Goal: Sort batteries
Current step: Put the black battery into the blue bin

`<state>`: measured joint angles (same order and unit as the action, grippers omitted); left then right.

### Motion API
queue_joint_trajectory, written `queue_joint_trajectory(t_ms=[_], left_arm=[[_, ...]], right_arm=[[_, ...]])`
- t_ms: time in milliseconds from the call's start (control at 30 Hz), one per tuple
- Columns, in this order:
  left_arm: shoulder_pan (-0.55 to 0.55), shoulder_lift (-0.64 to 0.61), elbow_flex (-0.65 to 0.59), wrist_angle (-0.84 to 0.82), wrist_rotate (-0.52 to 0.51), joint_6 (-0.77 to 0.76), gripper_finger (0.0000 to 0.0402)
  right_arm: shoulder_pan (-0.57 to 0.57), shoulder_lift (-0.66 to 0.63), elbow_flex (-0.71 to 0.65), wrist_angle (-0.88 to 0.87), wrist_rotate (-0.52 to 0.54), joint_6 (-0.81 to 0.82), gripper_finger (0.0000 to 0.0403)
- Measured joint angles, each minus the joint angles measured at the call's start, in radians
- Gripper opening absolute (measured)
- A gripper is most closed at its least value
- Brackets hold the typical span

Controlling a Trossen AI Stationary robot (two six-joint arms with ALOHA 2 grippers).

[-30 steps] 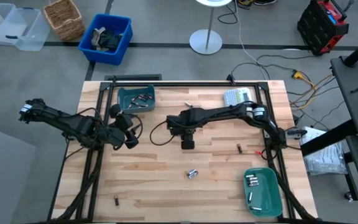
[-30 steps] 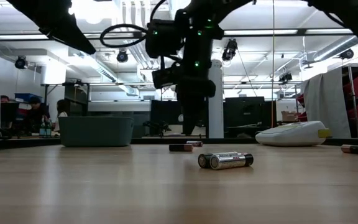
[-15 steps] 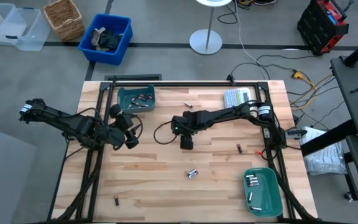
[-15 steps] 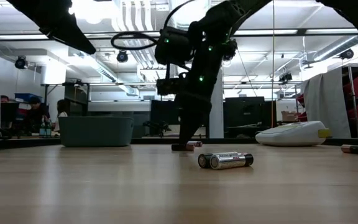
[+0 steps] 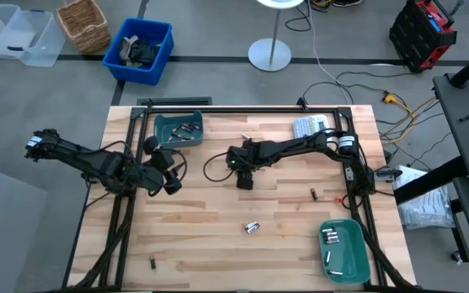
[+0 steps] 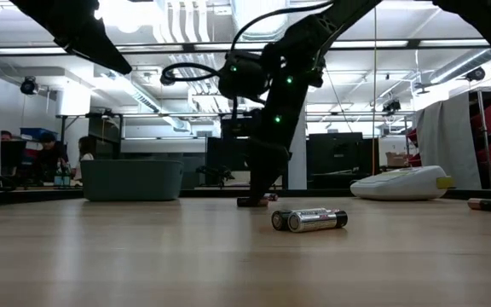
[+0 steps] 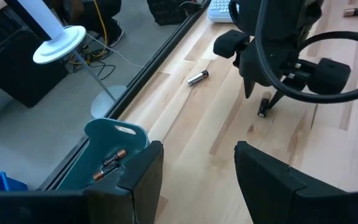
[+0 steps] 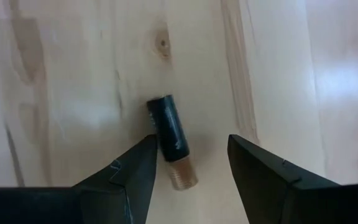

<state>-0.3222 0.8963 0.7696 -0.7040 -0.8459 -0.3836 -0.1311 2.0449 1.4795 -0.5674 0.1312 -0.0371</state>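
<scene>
Right gripper (image 8: 188, 165) lowered to the light wooden slatted worktop (image 5: 210, 228) near its centre, jaws spread wide and gripping nothing. Straddled between the two dark fingers (image 8: 132, 168): one small dark cylindrical battery with a coppery end (image 8: 170, 140), lying flat on the wood, just touching or nearly touching one finger, clear of the other. Same cell visible at the foot of the right arm in the low view (image 6: 252, 202).

Left gripper (image 7: 197, 180) held above the left part of the worktop, jaws wide apart, empty.

Remaining batteries located as follows. Pair of silvery cells (image 5: 252, 227) side by side, nearer the front edge than the right gripper. Single silvery cell (image 7: 197, 77) near the rear edge. One small dark cell (image 5: 313, 194) towards the right side. One dark cell (image 5: 152, 261) near the front left corner. Several coppery-dark cells inside the teal plastic tray at rear left (image 5: 163, 122). Several silvery cells inside the teal plastic tray at front right (image 5: 355, 240).

Grey-white label maker with keys (image 5: 310, 128) at rear right of the worktop.
</scene>
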Motion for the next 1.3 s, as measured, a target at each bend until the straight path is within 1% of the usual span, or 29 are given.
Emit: queue_joint_trajectory(t_ms=[300, 433, 600, 700, 833, 1067, 1200, 1300], left_arm=[[0.000, 0.000, 0.000, 0.000, 0.000, 0.000, 0.0178], [0.000, 0.000, 0.000, 0.000, 0.000, 0.000, 0.0178], [0.000, 0.000, 0.000, 0.001, 0.000, 0.000, 0.0178], [0.000, 0.000, 0.000, 0.001, 0.000, 0.000, 0.0178], [0.000, 0.000, 0.000, 0.001, 0.000, 0.000, 0.0178], [0.000, 0.000, 0.000, 0.001, 0.000, 0.000, 0.0178], [0.000, 0.000, 0.000, 0.002, 0.000, 0.000, 0.0178], [0.000, 0.000, 0.000, 0.003, 0.020, 0.002, 0.0178]], right_arm=[[-0.001, 0.000, -0.031, 0.017, -0.001, -0.019, 0.0190], [-0.002, 0.000, -0.031, 0.019, -0.009, -0.079, 0.0183], [-0.013, 0.000, -0.032, 0.035, -0.062, -0.150, 0.0169], [-0.017, 0.000, -0.033, 0.035, -0.068, -0.167, 0.0155], [-0.026, 0.000, -0.033, 0.035, -0.112, -0.188, 0.0126], [-0.024, 0.023, -0.033, 0.037, -0.123, -0.192, 0.0042], [-0.025, 0.034, -0.033, 0.050, -0.140, -0.174, 0.0036], [-0.022, 0.012, -0.036, 0.057, -0.137, -0.153, 0.0036]])
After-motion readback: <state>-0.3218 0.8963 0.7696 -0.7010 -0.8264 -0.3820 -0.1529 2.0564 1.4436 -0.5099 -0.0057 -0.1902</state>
